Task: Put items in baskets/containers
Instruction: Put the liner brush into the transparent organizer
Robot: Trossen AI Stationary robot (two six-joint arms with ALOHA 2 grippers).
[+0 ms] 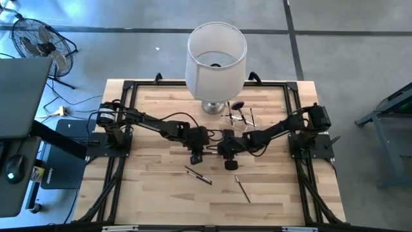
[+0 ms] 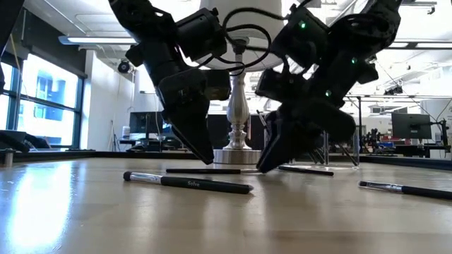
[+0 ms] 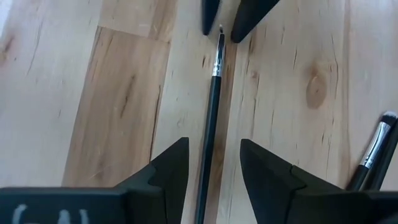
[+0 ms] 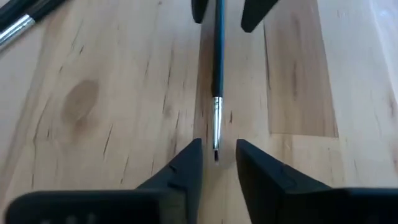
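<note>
A thin black-handled brush with a silver ferrule lies flat on the wooden table, between my two grippers. My left gripper is open and tilted down, its fingers on either side of the handle end. My right gripper is open too, and straddles the bristle tip from the opposite side. In the low view the same brush lies on the table between both sets of fingertips. The clear holder stands by the lamp with brushes in it, one with a fluffy black head.
A white lampshade on a silver base stands at the table's far middle. Two brushes lie nearer the front edge, and another one to their right. In the low view a labelled brush lies in front of the grippers.
</note>
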